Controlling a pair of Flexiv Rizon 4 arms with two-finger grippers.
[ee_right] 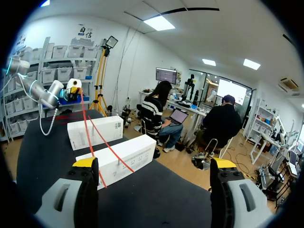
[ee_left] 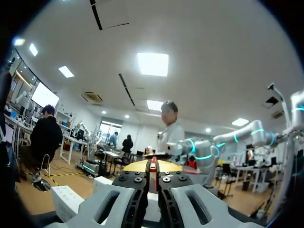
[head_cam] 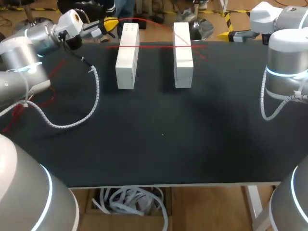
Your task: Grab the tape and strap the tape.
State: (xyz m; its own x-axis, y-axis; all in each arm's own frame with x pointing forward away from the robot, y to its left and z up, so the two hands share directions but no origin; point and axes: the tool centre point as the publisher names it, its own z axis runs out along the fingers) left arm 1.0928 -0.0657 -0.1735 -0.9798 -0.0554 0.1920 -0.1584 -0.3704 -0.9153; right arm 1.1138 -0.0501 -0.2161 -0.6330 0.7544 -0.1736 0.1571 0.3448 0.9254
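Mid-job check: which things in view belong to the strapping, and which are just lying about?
Part of the job:
red tape, pinched in the shut left gripper
left white box and right white box, both crossed by the tape
right gripper, open

Not part of it:
black table
white coiled cable of the left arm, hanging above the table
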